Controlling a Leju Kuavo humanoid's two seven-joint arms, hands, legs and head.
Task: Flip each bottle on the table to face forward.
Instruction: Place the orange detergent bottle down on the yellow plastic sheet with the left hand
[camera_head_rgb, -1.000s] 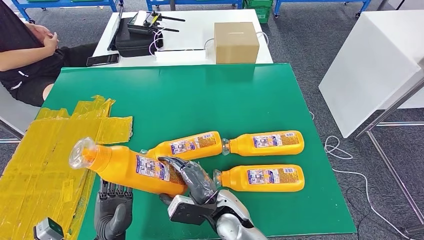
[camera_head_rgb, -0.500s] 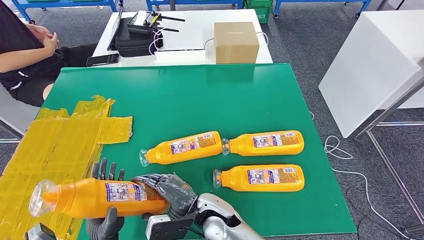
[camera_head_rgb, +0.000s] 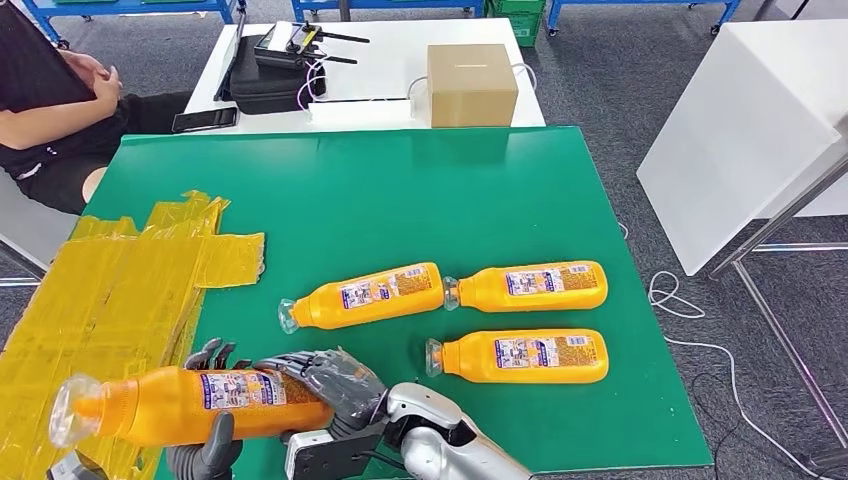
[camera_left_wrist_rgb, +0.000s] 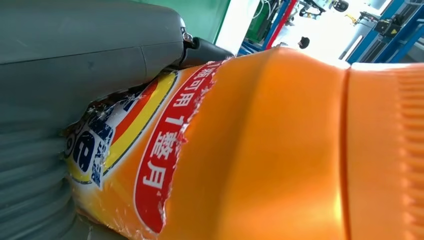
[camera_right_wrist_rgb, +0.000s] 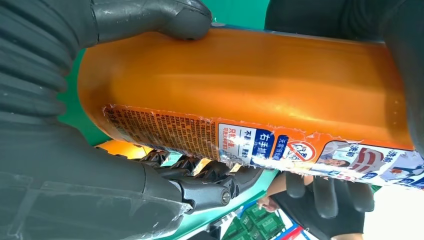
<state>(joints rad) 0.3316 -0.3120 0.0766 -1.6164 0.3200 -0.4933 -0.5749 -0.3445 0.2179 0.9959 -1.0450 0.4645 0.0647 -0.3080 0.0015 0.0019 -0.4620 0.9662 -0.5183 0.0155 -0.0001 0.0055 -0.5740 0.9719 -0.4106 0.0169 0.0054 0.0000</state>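
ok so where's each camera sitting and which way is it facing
Head: high on the body, looking down at the green table; both hands show, left hand, right hand.
Left wrist: behind the left hand, close on the held bottle.
Right wrist: behind the right hand, on the bottle's base end.
All three share that bottle.

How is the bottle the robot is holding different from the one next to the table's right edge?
The held bottle is gripped by both the left hand and right hand, above the near-left corner; the right bottle lies alone on the green table. The held bottle's cap end is over the yellow tape; the right bottle lies wholly on the green. Both are orange, labelled, caps pointing left.
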